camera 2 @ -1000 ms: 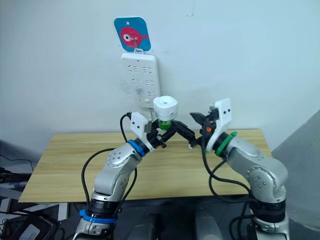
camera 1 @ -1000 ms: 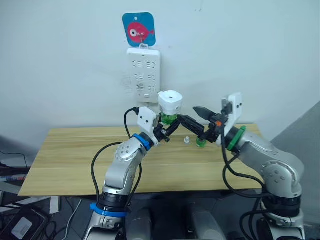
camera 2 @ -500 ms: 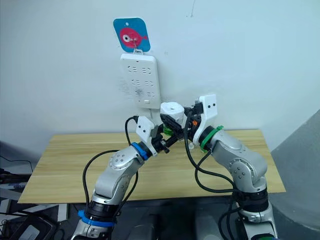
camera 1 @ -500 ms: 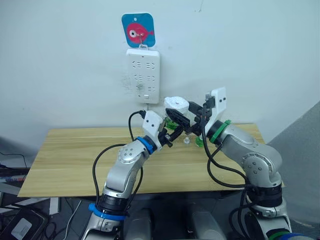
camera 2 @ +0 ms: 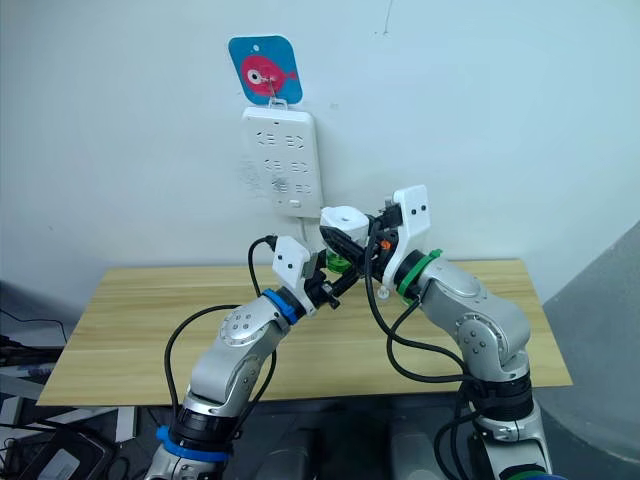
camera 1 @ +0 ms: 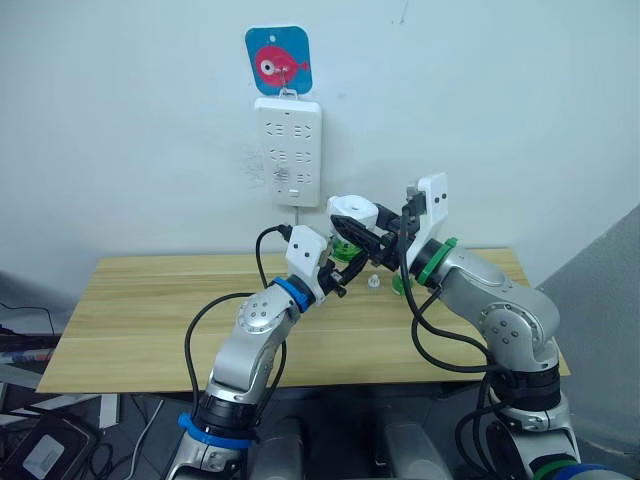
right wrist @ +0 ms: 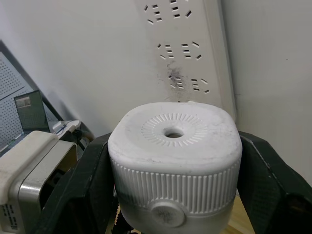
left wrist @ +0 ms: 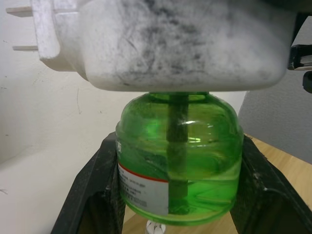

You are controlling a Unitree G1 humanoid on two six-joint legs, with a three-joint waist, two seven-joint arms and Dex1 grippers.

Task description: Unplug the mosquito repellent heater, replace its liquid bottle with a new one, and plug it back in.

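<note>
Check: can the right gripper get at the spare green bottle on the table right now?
Probably not yet: the right gripper is clamped on the mosquito repellent heater, so it is occupied. The spare green bottle stands just below it on the table.

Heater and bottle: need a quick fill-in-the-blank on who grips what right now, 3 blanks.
1. The left gripper is shut on the ____ bottle.
2. The right gripper is shut on the mosquito repellent ____.
3. The heater is held off the power strip, so it is ____.

Missing words: green; heater; unplugged
</note>
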